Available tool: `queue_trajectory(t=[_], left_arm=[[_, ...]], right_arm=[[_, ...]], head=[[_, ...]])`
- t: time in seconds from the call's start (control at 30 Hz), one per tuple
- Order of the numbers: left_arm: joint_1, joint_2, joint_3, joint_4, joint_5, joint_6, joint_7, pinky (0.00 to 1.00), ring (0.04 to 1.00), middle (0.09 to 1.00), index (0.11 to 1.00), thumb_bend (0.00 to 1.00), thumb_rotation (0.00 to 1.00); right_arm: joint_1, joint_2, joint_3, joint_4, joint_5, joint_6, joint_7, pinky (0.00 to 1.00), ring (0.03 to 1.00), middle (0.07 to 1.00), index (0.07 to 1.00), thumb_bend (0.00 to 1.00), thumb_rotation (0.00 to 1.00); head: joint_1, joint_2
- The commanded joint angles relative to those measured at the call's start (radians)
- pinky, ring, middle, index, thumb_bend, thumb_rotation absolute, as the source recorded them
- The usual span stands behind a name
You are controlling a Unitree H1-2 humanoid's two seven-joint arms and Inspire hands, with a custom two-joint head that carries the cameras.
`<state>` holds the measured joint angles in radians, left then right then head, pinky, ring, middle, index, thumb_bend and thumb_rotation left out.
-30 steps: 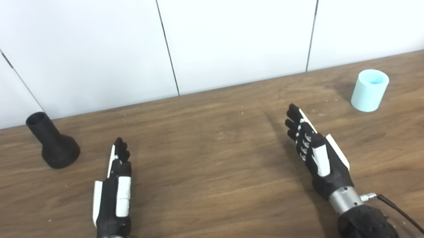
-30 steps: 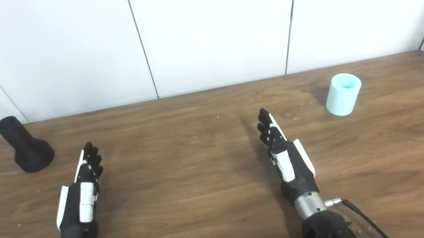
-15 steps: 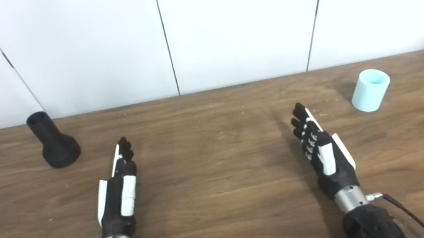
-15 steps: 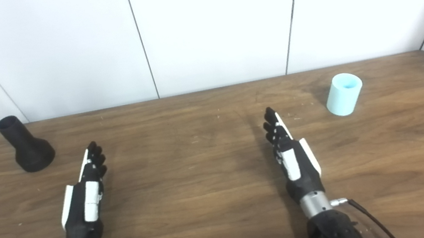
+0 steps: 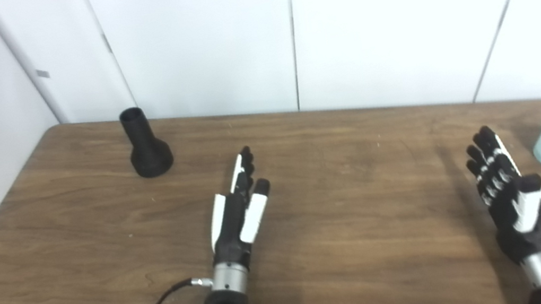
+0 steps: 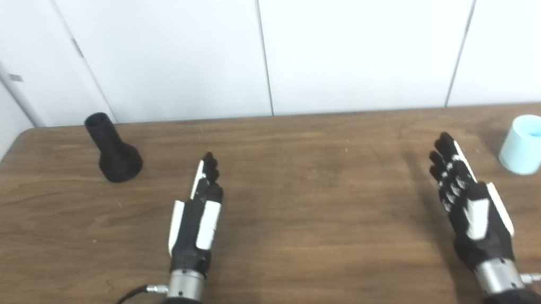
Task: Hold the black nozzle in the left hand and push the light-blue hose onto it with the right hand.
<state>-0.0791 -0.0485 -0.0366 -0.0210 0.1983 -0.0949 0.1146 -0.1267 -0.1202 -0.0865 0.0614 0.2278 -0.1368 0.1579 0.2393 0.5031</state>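
Left eye view: whole picture shifted since a moment ago, so the camera turned, not the things. Nozzle [image 5: 146,145] upright, far-left on desk [image 5: 359,246]. Left hand [image 5: 238,214] empty, fingers extended, well short of it.

Right eye view: hose [image 6: 528,144] upright, far right. Right hand [image 6: 468,205] empty, fingers apart, near it. Reaching is yet to start.

Black left hand [image 5: 238,216] and right hand [image 5: 514,196] with white plates, silver wrists, black cables

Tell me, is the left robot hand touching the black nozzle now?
Apart. The left eye view shows bare table between the left robot hand and the black nozzle.
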Motion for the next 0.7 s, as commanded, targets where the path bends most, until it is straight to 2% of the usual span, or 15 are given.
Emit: queue_trajectory(t=[0.0, 0.23, 0.4, 0.53, 0.67], left_arm=[[-0.001, -0.006, -0.005, 0.036, 0.017, -0.042, 0.020, 1.00, 1.000, 1.000, 1.000, 0.96, 0.97], [0.007, 0.005, 0.020, 0.058, 0.024, -0.082, 0.064, 1.00, 1.000, 1.000, 1.000, 0.96, 0.97], [-0.017, -0.009, 0.084, 0.108, 0.036, -0.104, 0.175, 1.00, 1.000, 1.000, 1.000, 0.92, 0.98], [-0.059, -0.017, 0.153, 0.156, 0.020, -0.128, 0.255, 1.00, 1.000, 1.000, 1.000, 0.93, 0.95], [-0.088, -0.004, 0.192, 0.196, 0.016, -0.164, 0.300, 1.00, 1.000, 1.000, 1.000, 0.93, 0.92]], right_arm=[[0.025, -0.005, -0.006, 0.063, 0.012, -0.048, 0.020, 1.00, 1.000, 1.000, 1.000, 0.79, 1.00], [0.023, 0.007, 0.000, 0.097, 0.007, -0.077, 0.023, 1.00, 1.000, 1.000, 1.000, 0.79, 1.00], [0.022, 0.020, 0.006, 0.110, -0.002, -0.090, 0.016, 1.00, 1.000, 1.000, 1.000, 0.78, 1.00], [0.022, 0.024, 0.006, 0.103, 0.001, -0.087, 0.013, 1.00, 1.000, 1.000, 1.000, 0.80, 1.00], [0.020, 0.022, 0.003, 0.105, 0.007, -0.088, 0.016, 1.00, 1.000, 1.000, 1.000, 0.81, 1.00]], head=[[-0.001, -0.012], [-0.029, -0.044], [-0.039, -0.050], [-0.034, -0.049], [-0.025, -0.043]])
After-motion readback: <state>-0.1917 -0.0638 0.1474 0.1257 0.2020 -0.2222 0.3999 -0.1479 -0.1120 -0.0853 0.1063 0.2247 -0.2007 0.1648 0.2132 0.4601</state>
